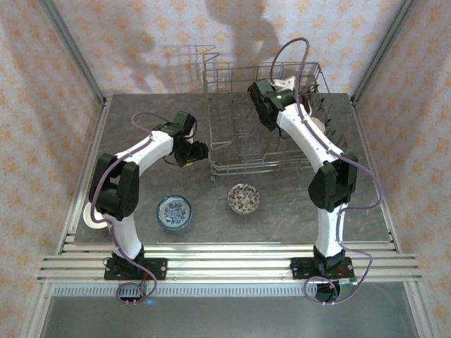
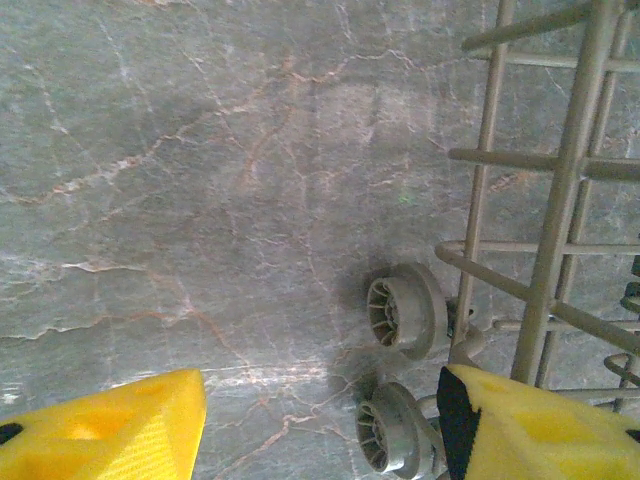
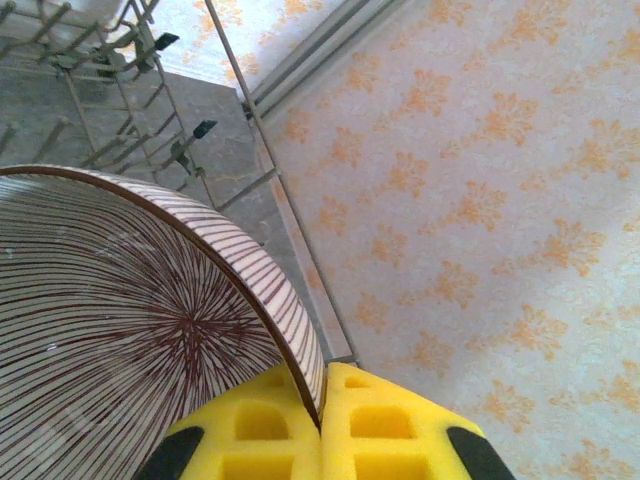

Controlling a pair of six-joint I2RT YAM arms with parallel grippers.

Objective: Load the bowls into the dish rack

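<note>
Up over the dish rack [image 1: 243,167], the right gripper [image 3: 320,425] is pinched tight on the rim of a stripy bowl [image 3: 120,340]; its yellow pads [image 3: 390,430] squeeze the edge between them; the left gripper [image 2: 320,425] hangs low by the rack's near left corner, fingers wide apart, nothing between them but grey table [image 2: 200,200]; two little rack wheels [image 2: 405,310] sit close by; a blue-and-white bowl [image 1: 174,211] and a speckled bowl [image 1: 244,198] rest on the table in front of the rack; a cream bowl [image 1: 89,217] peeks out beside the left arm.
</note>
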